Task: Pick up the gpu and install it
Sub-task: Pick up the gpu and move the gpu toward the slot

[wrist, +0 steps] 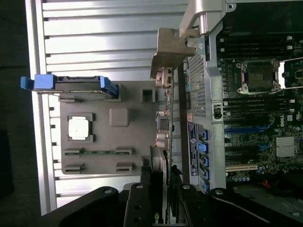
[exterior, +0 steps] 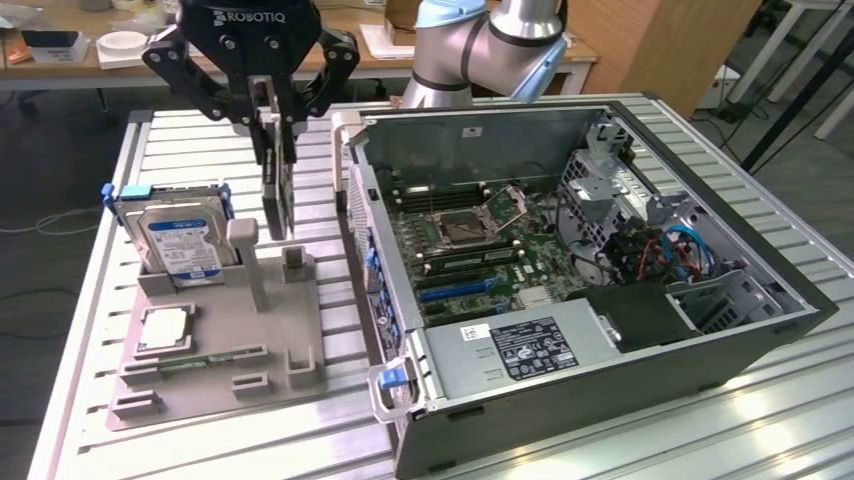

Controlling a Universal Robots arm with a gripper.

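The slatted metal table (exterior: 747, 430) carries an open computer case (exterior: 601, 400) and a grey parts tray (exterior: 200, 405). The gpu (exterior: 276, 195) hangs upright over the tray, beside the case, clamped in the gripper (exterior: 272, 145). Advisable: keep it vertical, clear of the case wall.

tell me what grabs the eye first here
The black hand hangs over the grey holder, gripping a thin graphics card upright. At the exterior view's right lies an open computer case, its circuit board bare; a blue-labelled hard drive stands in the holder.
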